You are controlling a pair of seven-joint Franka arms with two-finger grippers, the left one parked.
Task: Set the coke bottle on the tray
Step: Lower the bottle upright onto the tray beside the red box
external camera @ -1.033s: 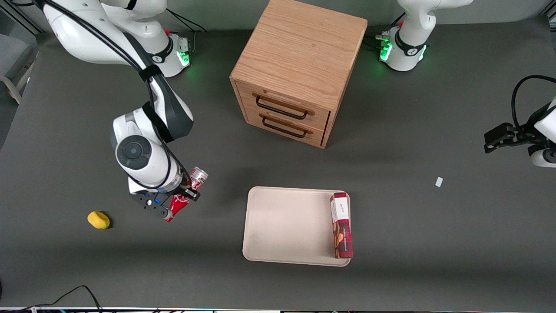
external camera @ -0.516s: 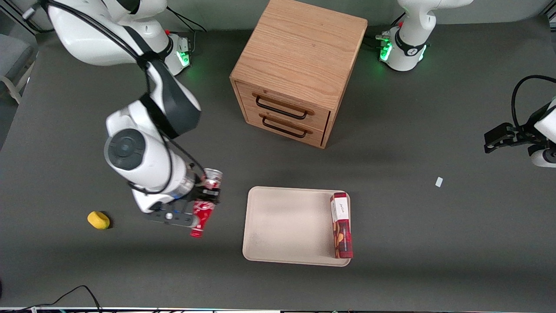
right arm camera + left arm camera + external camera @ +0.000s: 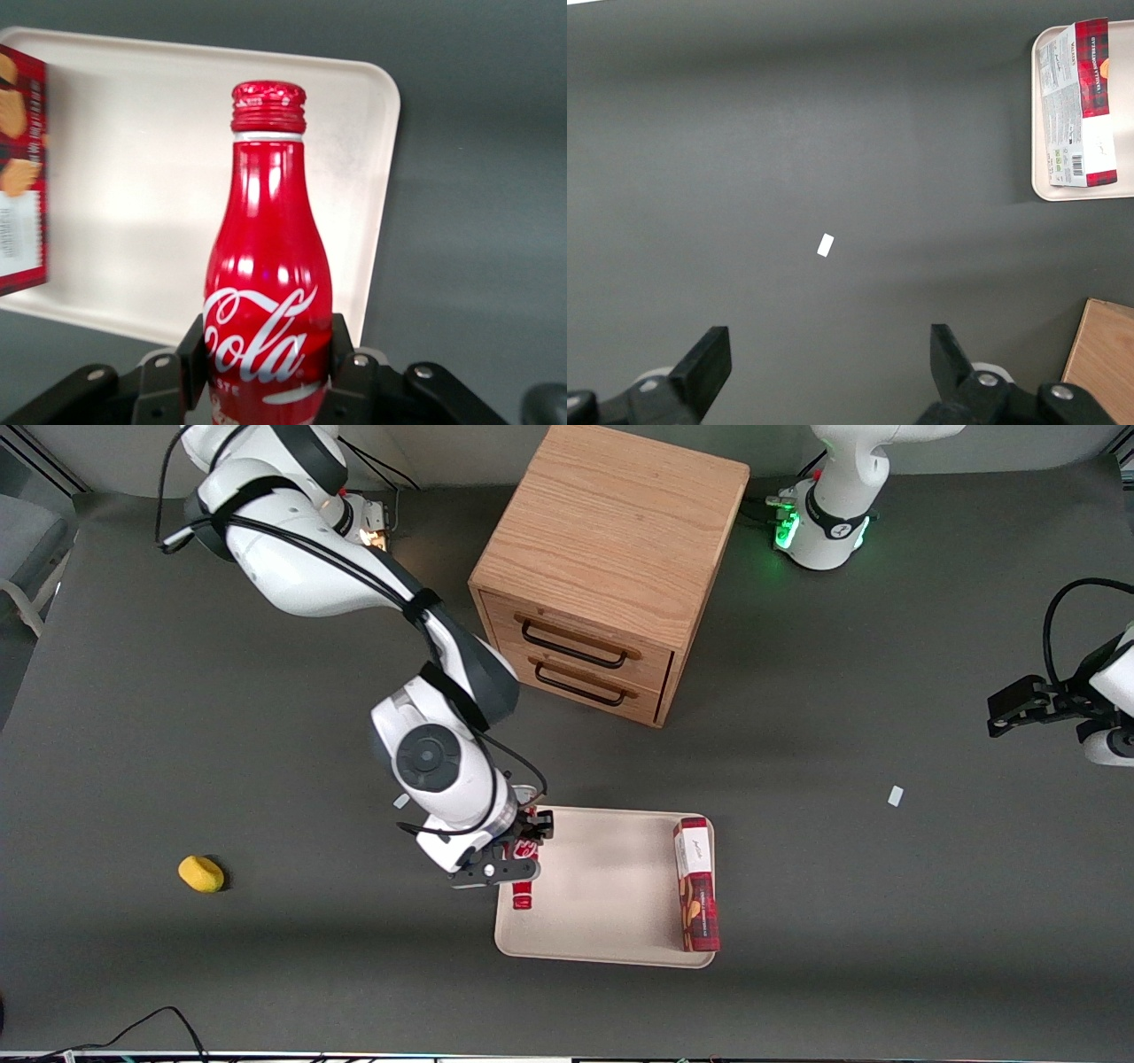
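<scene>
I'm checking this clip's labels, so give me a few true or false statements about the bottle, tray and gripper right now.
1. The gripper is shut on the coke bottle. True.
2. The bottle is over the tray. True.
3. The tray holds nothing. False: a red-and-white box lies along its end toward the parked arm.
4. A cabinet drawer is open. False: both are shut.
5. A yellow object lies off the tray. True.

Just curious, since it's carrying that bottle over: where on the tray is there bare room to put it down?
The tray is bare across its middle, between the gripper, shut on the coke bottle over the working arm's end, and the red-and-white box along the edge toward the parked arm. Only that box strip is taken.
</scene>
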